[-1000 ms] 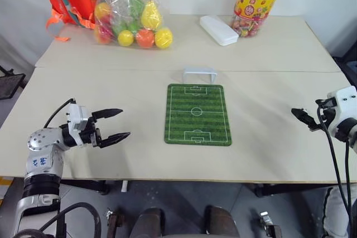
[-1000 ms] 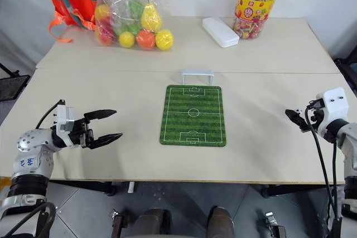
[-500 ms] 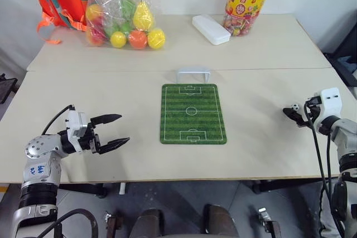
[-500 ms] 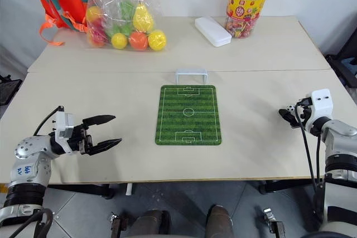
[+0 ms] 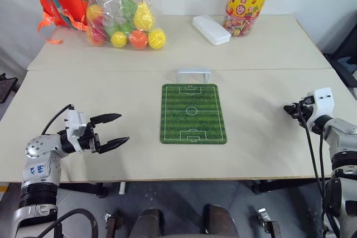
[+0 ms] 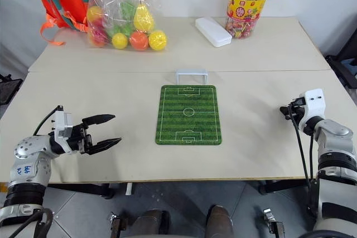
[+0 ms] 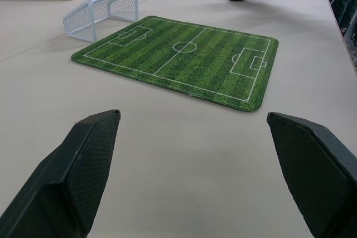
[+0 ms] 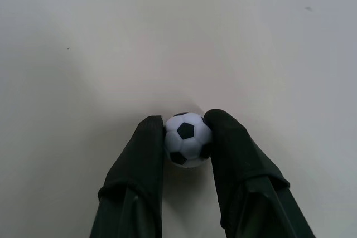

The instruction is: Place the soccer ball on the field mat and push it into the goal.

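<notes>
Right end effector [image 8: 187,132] pinching soccer ball [image 8: 188,139] at right edge of frame, left end effector [image 5: 116,129] spread at lower left.

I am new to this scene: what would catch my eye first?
The green field mat lies at the table's middle, with the white goal at its far end. At the right, the right tool pinches the tiny soccer ball. A bag of colourful balls sits at the far left.

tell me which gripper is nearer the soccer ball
Right. The right gripper has its jaws closed on the soccer ball; the left gripper hangs open across the table, to the left of the field mat.
</notes>
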Robot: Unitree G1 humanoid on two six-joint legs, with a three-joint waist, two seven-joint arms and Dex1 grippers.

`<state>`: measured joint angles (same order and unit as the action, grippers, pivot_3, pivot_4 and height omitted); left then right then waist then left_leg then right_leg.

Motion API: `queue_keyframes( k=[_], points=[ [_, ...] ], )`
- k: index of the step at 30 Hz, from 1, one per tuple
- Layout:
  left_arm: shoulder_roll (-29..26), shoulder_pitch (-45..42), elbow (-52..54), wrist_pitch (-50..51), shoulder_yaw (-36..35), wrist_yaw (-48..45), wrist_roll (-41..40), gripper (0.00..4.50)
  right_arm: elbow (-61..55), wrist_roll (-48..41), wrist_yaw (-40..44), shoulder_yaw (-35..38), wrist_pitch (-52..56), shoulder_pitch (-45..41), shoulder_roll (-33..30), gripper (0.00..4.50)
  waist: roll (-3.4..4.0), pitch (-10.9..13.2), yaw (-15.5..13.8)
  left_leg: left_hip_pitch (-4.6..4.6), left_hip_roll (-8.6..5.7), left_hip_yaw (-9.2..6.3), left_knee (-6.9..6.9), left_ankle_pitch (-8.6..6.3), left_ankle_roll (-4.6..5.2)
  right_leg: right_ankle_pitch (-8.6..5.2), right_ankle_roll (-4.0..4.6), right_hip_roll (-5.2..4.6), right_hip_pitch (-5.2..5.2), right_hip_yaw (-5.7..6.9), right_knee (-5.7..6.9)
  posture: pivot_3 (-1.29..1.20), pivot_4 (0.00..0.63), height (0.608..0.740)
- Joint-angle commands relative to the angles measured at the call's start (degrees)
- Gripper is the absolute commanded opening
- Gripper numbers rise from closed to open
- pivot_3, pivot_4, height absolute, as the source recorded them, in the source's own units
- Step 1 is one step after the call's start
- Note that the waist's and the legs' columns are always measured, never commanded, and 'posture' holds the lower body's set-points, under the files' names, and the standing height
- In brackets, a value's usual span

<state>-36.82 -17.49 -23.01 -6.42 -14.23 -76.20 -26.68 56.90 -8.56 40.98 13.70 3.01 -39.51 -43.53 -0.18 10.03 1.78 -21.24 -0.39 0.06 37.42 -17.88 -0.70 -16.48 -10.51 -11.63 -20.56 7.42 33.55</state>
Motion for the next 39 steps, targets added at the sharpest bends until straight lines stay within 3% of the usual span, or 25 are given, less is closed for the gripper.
queue_keyframes(
  k=[1, 4, 8, 13, 27, 39],
  points=[
    [-1.21, 0.00, 0.91, -1.27, -0.80, -2.13, -1.11, 4.50, -14.10, -2.19, 1.08, 0.24, 2.91, 2.71, 0.10, 0.85, 0.08, 0.04, -0.05, 0.00, 0.00, 0.00, -0.02, 0.00, 0.00, 0.00, 0.00, 0.00, -0.02, 0.00, 0.00, 0.00, 0.150, 0.740],
    [-1.38, -0.45, -0.48, -2.00, -0.24, -3.89, -0.59, 4.50, -29.18, -3.72, 2.48, -1.40, 9.38, 6.22, 0.91, 0.85, 0.15, 0.09, -0.06, -0.02, 0.04, 0.00, -0.04, -0.01, -0.02, 0.00, 0.00, 0.04, -0.06, 0.00, 0.01, 0.00, 0.150, 0.740],
    [-1.20, -2.25, -4.80, -4.35, 0.89, -8.07, 0.08, 4.50, -54.76, -6.81, 5.55, -10.40, 26.85, 8.77, 1.84, 0.85, 0.19, 0.11, 0.05, 0.00, 0.08, 0.11, -0.03, -0.02, -0.04, 0.00, 0.01, 0.08, -0.17, -0.10, 0.11, 0.00, 0.150, 0.740],
    [0.41, -3.88, -7.24, -4.97, 0.57, -14.39, -3.60, 4.50, -65.23, -7.54, 9.05, -18.51, 30.87, 6.54, 3.92, 0.85, 0.17, 0.12, -0.50, -0.06, 0.10, 0.17, 0.09, -0.06, -0.04, 0.02, 0.04, 0.13, -0.21, -0.16, 0.14, 0.00, 0.150, 0.740],
    [-4.51, 9.46, -3.63, -9.07, 0.65, -16.17, -7.47, 4.50, -68.22, -2.97, 17.04, -38.08, 30.13, 1.80, 10.37, 0.85, 0.09, 0.16, -0.01, -0.12, 0.19, 0.58, -0.03, -0.10, -0.08, 0.04, 0.07, 0.14, -0.80, -0.34, 0.41, 0.00, 0.150, 0.740],
    [-3.54, 12.63, 1.81, -8.27, -0.08, -12.99, -8.70, 4.50, -59.98, -0.07, 19.19, -38.94, 25.00, -0.08, 14.04, 0.85, 0.02, 0.16, 0.03, -0.24, 0.27, 0.67, 0.14, -0.16, -0.08, 0.10, 0.18, 0.21, -0.92, -0.37, 0.46, 0.00, 0.150, 0.740]
  ],
)
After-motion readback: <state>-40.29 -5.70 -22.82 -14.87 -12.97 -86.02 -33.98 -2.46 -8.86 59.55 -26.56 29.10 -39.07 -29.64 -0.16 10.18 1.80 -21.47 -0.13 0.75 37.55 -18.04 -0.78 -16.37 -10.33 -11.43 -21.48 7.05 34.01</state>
